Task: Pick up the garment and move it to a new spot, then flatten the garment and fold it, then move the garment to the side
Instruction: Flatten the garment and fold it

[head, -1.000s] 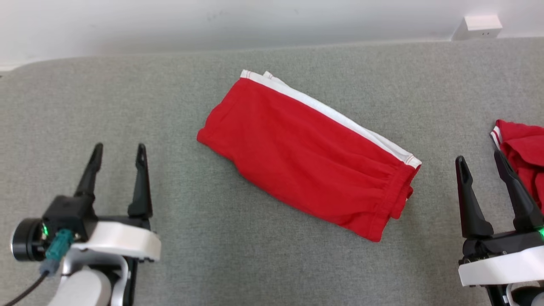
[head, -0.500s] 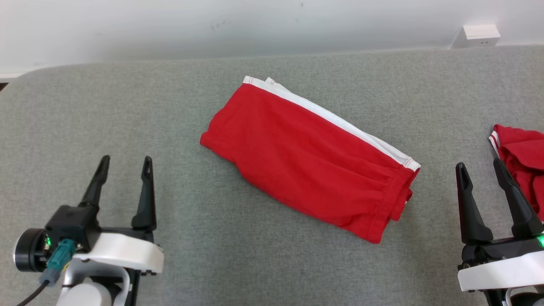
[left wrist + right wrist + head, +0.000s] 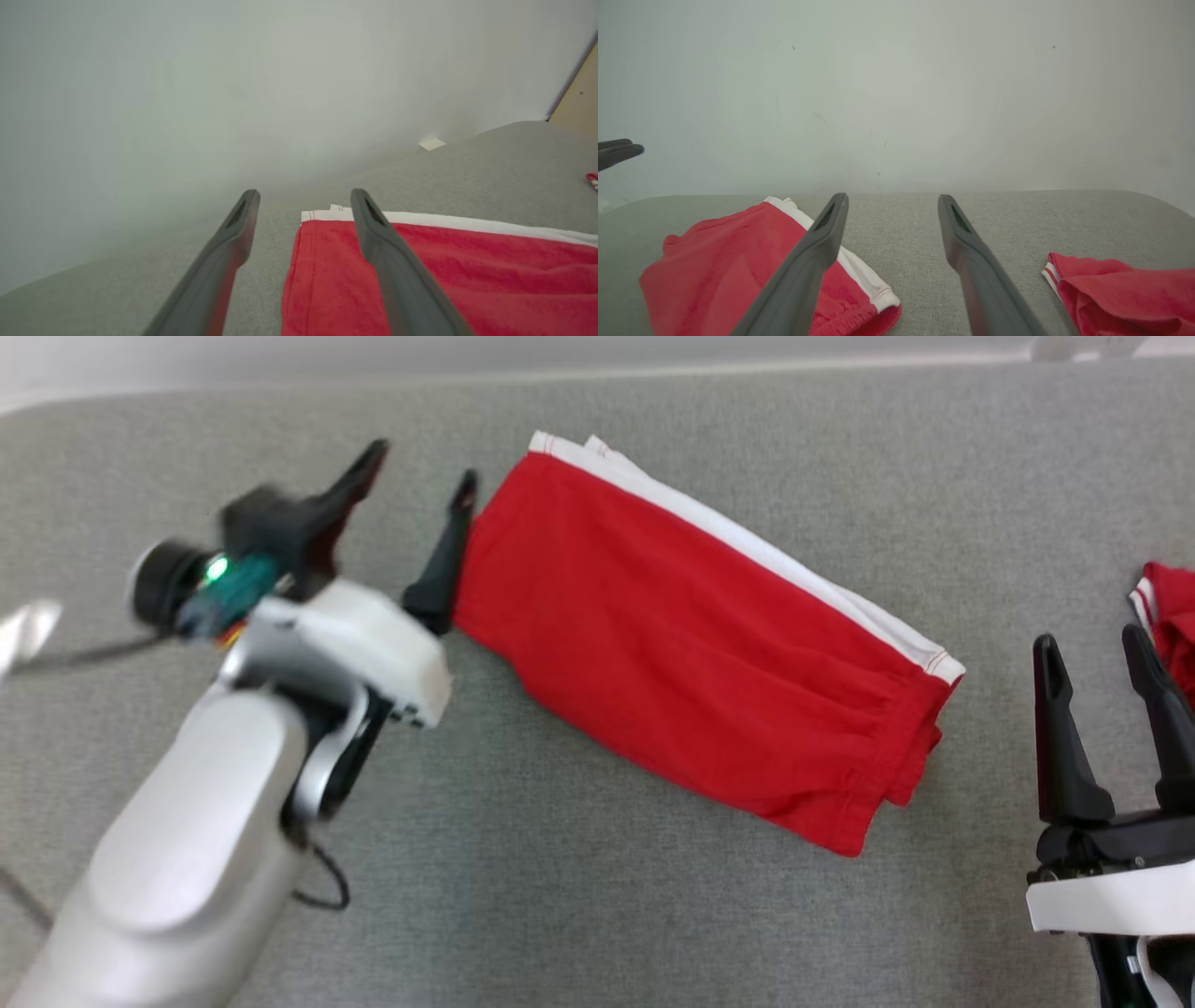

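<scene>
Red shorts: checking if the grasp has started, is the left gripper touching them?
No: in head view the left gripper has a finger along the red shorts edge, but is well above them.

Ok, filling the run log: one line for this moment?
left gripper: open, raised near shorts edge | right gripper: open, empty | shorts: folded, on table

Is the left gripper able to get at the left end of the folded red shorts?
Probably yes. The left gripper is open beside that end of the red shorts, its fingers either side of the edge in the left wrist view, with nothing in the way.
</scene>
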Controlling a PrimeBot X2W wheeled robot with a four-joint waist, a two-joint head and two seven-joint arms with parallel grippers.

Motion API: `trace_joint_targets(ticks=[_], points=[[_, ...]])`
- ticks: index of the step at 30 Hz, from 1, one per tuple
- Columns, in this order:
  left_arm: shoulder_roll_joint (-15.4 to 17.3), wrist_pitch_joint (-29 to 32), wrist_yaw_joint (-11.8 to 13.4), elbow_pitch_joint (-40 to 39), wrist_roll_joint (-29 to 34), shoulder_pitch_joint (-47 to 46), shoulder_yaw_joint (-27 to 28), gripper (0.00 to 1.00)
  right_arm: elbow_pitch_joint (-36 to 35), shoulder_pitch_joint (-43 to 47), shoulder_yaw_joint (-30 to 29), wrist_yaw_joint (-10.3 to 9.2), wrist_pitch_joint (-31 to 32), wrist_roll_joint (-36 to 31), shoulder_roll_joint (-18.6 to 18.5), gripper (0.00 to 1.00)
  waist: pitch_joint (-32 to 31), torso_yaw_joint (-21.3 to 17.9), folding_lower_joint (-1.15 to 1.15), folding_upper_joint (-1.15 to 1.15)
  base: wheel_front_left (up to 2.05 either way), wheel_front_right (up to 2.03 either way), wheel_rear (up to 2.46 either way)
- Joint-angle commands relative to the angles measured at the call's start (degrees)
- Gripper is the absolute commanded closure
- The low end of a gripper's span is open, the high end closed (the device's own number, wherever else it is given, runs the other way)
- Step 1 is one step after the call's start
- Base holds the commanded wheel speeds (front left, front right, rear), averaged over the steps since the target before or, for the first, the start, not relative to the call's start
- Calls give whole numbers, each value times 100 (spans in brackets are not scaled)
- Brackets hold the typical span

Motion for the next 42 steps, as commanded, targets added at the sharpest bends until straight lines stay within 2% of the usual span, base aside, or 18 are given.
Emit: trace_joint_targets(ticks=[1,4,7,8,11,15,19,20,21,22,26,30,36,42], points=[[-79,178,-146,379,-3,-268,-130,0,12,-100,25,-13,-42,57,-31,0,238,-80,0,0,0,0,0],[-309,498,-451,1276,-48,-767,-383,0,75,-190,80,-13,-107,92,-21,0,379,-164,0,0,0,0,0],[-451,696,-651,2121,-105,-1070,-521,0,160,-247,135,-13,-168,121,-9,0,458,-236,0,0,0,0,0],[-451,696,-651,2121,-105,-1070,-521,0,160,-247,135,-13,-168,121,-9,0,458,-236,0,0,0,0,0],[-569,839,-788,2866,-109,-1258,-647,0,235,-263,174,-13,-218,154,6,0,490,-295,0,0,0,0,0],[-712,1226,-776,3700,-80,-1310,-795,0,311,-262,180,-13,-264,153,12,0,496,-332,0,0,0,0,0],[-912,1768,-1021,4167,-224,-1255,-1000,0,352,-245,179,-13,-297,157,15,0,472,-344,0,0,0,0,0],[-940,1916,-1122,4222,-210,-1244,-1076,50,354,-240,170,-13,-289,164,16,0,462,-343,0,0,0,0,0],[-999,1942,-1198,4236,-235,-1216,-1134,84,358,-234,165,-13,-288,170,18,0,452,-342,0,0,0,0,0],[-1039,2020,-1245,4245,-229,-1203,-1193,100,358,-228,150,-13,-293,179,20,0,442,-338,0,0,0,0,0],[-1029,2100,-1303,4209,-214,-1159,-1280,100,357,-212,128,-13,-295,181,28,0,392,-325,0,0,0,0,0],[-918,1689,-1115,3983,-206,-1125,-1144,100,377,-170,118,-13,-308,157,37,0,262,-306,0,0,0,0,0],[-630,1116,-696,3041,-454,-680,-726,100,396,-4,63,-13,-285,91,45,0,-49,-198,0,0,0,0,0],[-108,1009,-43,1422,-660,648,-382,100,402,236,67,-13,-254,75,71,0,-360,-82,0,0,0,0,0]])
